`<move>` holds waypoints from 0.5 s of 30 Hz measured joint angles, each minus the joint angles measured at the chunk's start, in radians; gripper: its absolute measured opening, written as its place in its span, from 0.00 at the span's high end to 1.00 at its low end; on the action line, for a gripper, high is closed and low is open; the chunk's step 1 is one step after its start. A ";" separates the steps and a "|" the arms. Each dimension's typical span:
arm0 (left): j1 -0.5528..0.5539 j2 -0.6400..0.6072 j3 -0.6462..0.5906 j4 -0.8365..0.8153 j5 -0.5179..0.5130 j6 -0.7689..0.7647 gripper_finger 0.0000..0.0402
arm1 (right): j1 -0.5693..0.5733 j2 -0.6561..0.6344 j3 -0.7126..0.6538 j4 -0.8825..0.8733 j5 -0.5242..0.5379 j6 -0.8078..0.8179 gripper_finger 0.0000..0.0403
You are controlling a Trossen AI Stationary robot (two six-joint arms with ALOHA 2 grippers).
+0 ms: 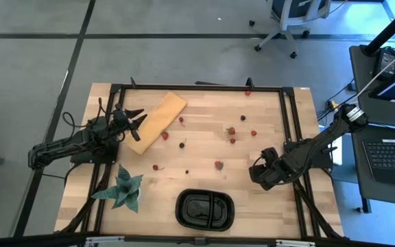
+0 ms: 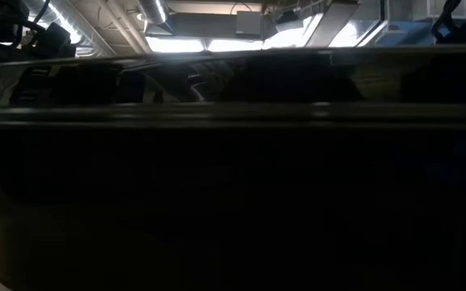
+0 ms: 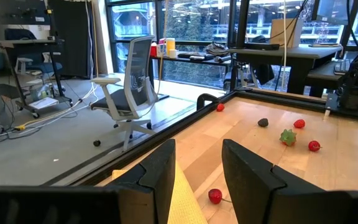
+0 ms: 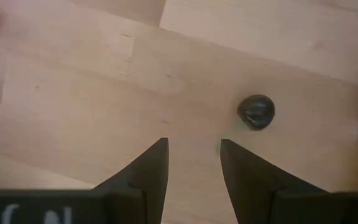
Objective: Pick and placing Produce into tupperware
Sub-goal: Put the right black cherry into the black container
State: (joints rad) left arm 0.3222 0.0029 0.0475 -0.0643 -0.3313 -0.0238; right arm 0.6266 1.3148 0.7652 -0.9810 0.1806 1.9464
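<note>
The tray (image 1: 205, 209) sits at the bottom centre of the high view, a black two-compartment tub that looks empty; it blocks the low view almost entirely. To its left stands a green plant (image 1: 123, 190).

Right of the tray, at the lower right of the high view, the right gripper (image 1: 258, 173) hangs low over the table. In its wrist view the fingers (image 4: 149, 174) stand narrowly parted with nothing between them, pointing down at bare wood. A dark berry (image 4: 257, 111) lies just beyond and to one side of the finger gap, not inside it. That offset is what the next move turns on, I judge: the gripper needs to shift sideways and forward before closing. The berry is round, so no axis matters. The right arm is clearly the nearer one to it and to the tray.

Farther up, berries (image 1: 219, 165) are scattered across the middle of the table, well apart from one another, strawberries among them, and a stray one sits near the top rail (image 1: 247, 92).

At the upper left, the left gripper (image 1: 137, 120) waits over the folded yellow cloth, its fingers (image 3: 159, 177) narrowly open and empty, with a red berry (image 3: 215, 196) just beside the cloth ahead. Nothing stands between the right gripper and the tray.
</note>
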 joint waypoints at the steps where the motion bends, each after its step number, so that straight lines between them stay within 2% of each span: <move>1: 0.000 0.000 0.000 0.000 0.000 0.000 0.69 | 0.000 0.000 -0.001 0.000 0.000 0.013 0.64; 15: 0.000 0.000 0.000 0.000 0.000 0.000 0.69 | 0.015 0.013 -0.002 -0.035 -0.052 0.095 0.64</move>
State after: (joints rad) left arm 0.3225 0.0027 0.0475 -0.0643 -0.3311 -0.0235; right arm 0.6420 1.3277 0.7628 -1.0155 0.1288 2.0410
